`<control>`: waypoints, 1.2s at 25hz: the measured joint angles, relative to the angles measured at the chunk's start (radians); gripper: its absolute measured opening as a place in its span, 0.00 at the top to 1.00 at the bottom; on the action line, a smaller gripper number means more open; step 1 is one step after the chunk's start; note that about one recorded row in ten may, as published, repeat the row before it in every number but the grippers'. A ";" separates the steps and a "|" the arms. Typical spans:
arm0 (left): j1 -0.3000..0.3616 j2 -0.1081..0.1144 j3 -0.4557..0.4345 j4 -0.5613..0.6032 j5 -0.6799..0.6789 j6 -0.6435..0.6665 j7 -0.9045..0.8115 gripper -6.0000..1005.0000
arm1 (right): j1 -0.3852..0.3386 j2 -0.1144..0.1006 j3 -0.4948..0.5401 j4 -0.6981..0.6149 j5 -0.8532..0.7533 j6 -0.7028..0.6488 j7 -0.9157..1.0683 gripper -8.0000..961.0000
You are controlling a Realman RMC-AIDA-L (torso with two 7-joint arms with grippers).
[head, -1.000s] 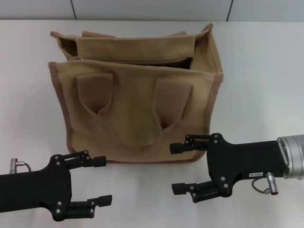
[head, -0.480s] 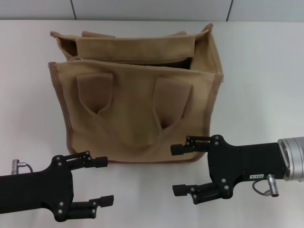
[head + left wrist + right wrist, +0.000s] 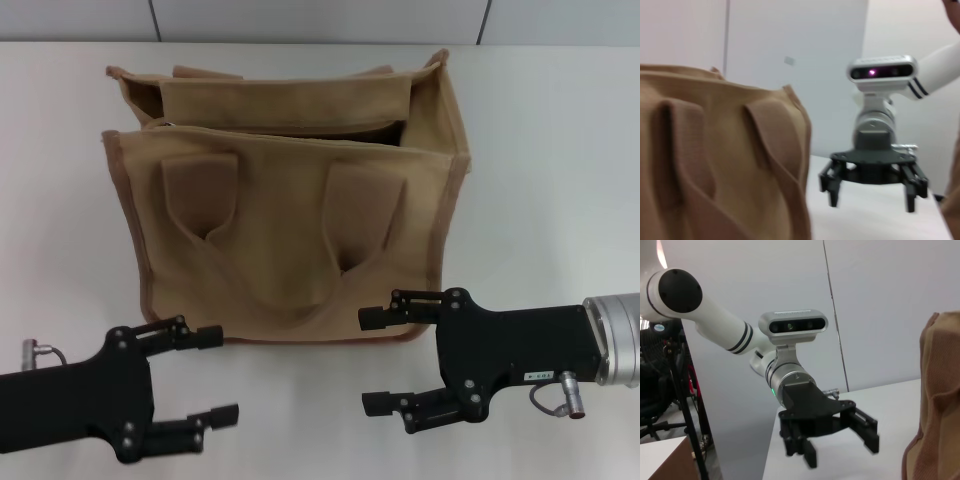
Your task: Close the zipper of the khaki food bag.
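Nearest, left gripper (image 3: 214,377) and right gripper (image 3: 377,360), jaws spread, empty, poised low over the table (image 3: 560,180) for a two-handed approach. Beyond, touching neither, khaki food bag (image 3: 290,230) upright; zipper (image 3: 285,131) along its top, apparently unclosed.

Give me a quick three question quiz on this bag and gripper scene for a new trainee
1. True or false: the bag has its top gaping open.
2. Which gripper has a finger overlapping the bag's lower edge in the head view: A left gripper, B right gripper, C both?
3. Fill in: both grippers are ____ and hold nothing.

Key: 1 true. 2 B. 3 open.
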 joint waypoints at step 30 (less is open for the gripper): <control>-0.125 -0.005 -0.539 -0.259 -0.081 -0.303 0.121 0.29 | 0.011 0.003 0.000 0.171 0.137 0.015 -0.210 0.14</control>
